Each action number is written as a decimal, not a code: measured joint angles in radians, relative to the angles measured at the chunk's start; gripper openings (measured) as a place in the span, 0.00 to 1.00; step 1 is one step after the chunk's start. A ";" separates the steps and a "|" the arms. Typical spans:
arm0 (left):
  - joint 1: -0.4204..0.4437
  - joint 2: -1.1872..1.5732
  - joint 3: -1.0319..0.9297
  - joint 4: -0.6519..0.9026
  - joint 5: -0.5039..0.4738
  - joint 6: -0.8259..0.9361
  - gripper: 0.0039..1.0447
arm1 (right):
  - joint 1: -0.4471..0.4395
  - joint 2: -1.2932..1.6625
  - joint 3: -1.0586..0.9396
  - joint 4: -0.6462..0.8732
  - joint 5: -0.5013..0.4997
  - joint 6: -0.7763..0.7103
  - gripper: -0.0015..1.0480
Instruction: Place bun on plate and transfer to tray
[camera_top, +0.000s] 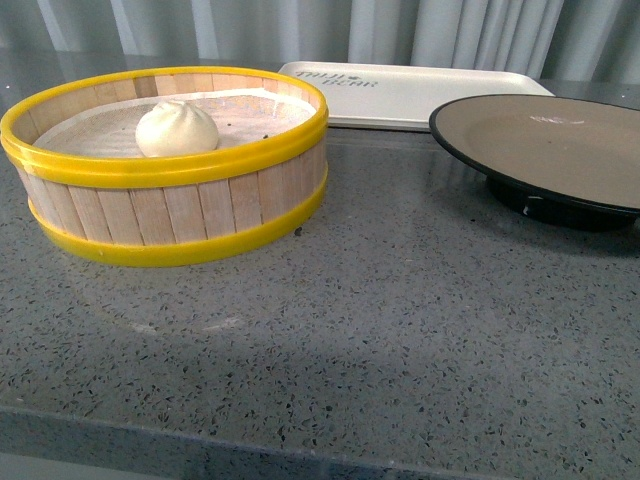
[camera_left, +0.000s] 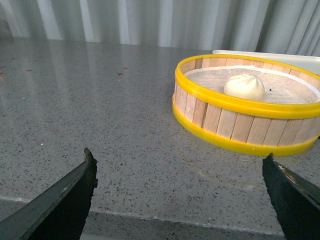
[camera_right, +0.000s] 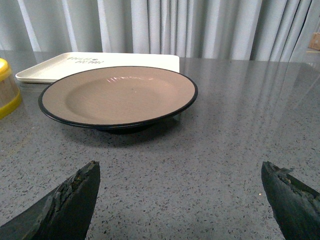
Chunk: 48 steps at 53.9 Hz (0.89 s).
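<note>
Left wrist view puts the bun (camera_left: 244, 86), inside the steamer (camera_left: 235, 125), at one o'clock from the spread, empty left fingers (camera_left: 65, 200), seemingly the nearer pair; the right fingers (camera_right: 70, 202), also spread, face the plate (camera_right: 118, 95).

A white pleated bun (camera_top: 177, 128) is sitting inside a round wooden steamer basket (camera_top: 180, 210) with yellow rims, which is standing toward the left edge of the grey speckled worktop (camera_top: 380, 330). A cream tray (camera_top: 420, 95) with faint grey lettering is lying along the far edge, just behind the basket. A black-rimmed grey-brown plate (camera_top: 560, 150) is resting toward the right edge, in front of the tray. A pale curtain (camera_top: 450, 30) is hanging beyond the far edge.
</note>
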 joint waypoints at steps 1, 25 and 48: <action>0.000 0.000 0.000 0.000 0.000 0.000 0.94 | 0.000 0.000 0.000 0.000 0.000 0.000 0.92; 0.000 0.000 0.000 0.000 0.000 0.000 0.94 | 0.000 0.000 0.000 0.000 0.000 0.000 0.92; -0.057 0.429 0.240 -0.190 0.249 -0.114 0.94 | 0.000 0.000 0.000 0.000 0.000 0.000 0.92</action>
